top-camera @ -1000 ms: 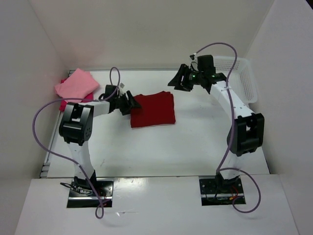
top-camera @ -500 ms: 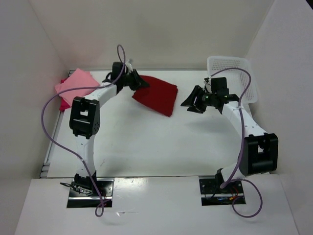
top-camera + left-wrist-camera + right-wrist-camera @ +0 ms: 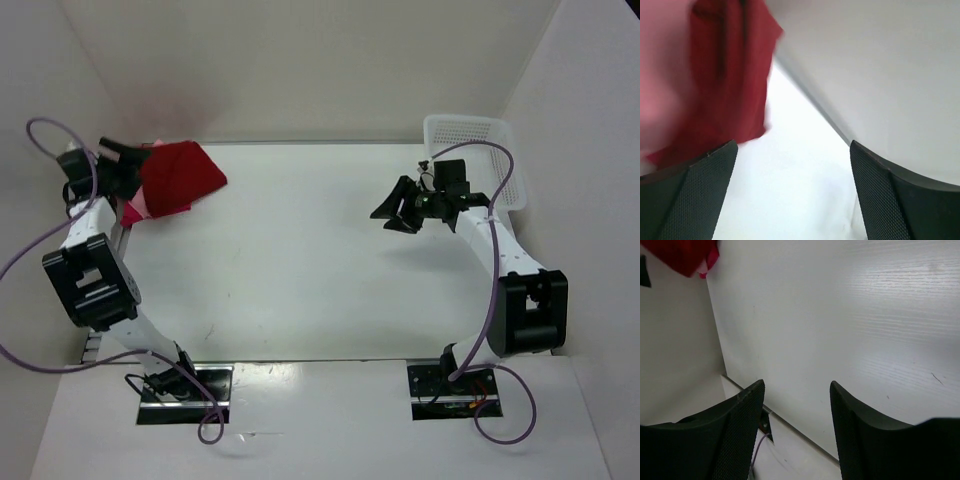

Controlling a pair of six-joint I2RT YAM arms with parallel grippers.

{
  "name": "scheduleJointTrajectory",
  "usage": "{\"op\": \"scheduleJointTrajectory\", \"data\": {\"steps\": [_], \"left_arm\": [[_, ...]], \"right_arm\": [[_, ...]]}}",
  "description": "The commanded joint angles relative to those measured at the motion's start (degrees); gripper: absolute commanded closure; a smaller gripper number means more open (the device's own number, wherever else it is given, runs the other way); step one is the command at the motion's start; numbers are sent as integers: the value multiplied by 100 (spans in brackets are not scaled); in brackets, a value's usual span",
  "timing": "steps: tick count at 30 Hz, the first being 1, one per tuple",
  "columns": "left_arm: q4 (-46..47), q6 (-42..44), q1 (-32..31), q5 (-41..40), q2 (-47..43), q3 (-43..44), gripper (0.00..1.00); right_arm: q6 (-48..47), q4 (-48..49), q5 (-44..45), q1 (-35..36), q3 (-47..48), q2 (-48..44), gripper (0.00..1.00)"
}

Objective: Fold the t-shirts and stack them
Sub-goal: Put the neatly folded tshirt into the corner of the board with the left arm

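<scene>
Crimson shirt [image 3: 182, 175], folded, is at the counter's [image 3: 300, 280] far left corner, over pink cloth [image 3: 133, 211] that peeks out beneath. It looks soft and light, likely to slump open, so best pinched through all layers at a folded edge. Left fingers [image 3: 690, 190] are spread apart just beside it with nothing between them. The right fingers [image 3: 730, 435] are apart too, well away near the basket [image 3: 480, 135]. Left wrist view is blurred, and I can't tell how many shirts lie underneath.
</scene>
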Motion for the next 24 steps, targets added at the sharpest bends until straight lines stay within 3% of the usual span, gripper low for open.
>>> {"op": "scheduleJointTrajectory", "data": {"steps": [1, 4, 7, 13, 14, 15, 17, 21, 24], "left_arm": [[439, -302, 220, -641, -845, -1457, 0], [386, -302, 221, -1320, -1812, -2449, 0], [90, -302, 221, -1462, -2402, -2813, 0], [-377, 321, 99, -1052, -3193, -3236, 0], [-500, 453, -6, -850, -3246, -3236, 0], [-728, 706, -303, -743, -3246, -3236, 0], [-931, 866, -639, -506, -3246, -3288, 0], [-1379, 1262, -2103, -364, -3115, -3499, 0], [-1451, 1377, -2992, 320, -2625, -3649, 0]], "right_arm": [[-168, -11, -169, -5, 215, 54, 39], [-229, -11, -222, -5, 101, 177, 39], [-282, 51, -283, -5, -74, 177, 39], [-282, 112, 66, 108, -400, 230, 37], [-282, 112, 208, 310, -400, 230, 5], [-282, 112, 340, 425, -400, 291, 0], [-282, 112, 490, 758, -400, 396, 0], [7, 375, 262, 1260, -505, 660, 0], [192, 490, 516, 1717, -506, 713, 0]]}}
